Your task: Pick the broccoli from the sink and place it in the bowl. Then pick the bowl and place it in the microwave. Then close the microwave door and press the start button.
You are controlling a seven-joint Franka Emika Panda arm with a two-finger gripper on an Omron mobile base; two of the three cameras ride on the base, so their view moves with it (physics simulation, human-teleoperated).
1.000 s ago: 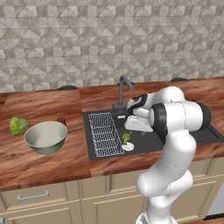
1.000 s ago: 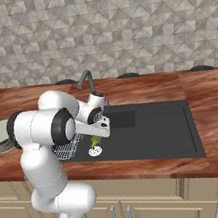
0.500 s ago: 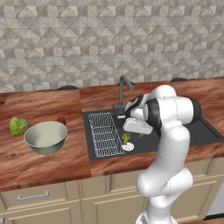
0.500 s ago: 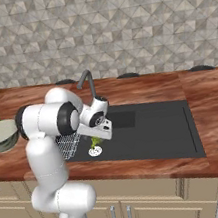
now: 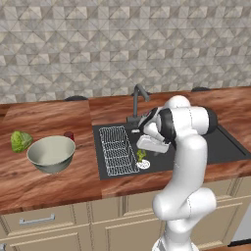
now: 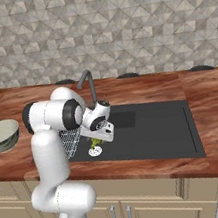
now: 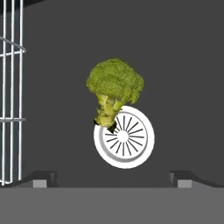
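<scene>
**Inspector:** State your jaws and the target.

**Arm:** My gripper stands spread wide, holding nothing. The broccoli lies straight ahead between my fingertips' line, stalk overlapping the drain on the floor of the sink.

**Inspector:** What has changed?

**Arm:** Over the last second I have dropped lower over it. I judge the grasp is next; the bowl waits well off on the counter.

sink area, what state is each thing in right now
broccoli: loose on the sink floor, stalk end over the drain rim
gripper: open, above the broccoli, holding nothing
bowl: upright on the counter, empty
wire rack: lying in the sink
</scene>
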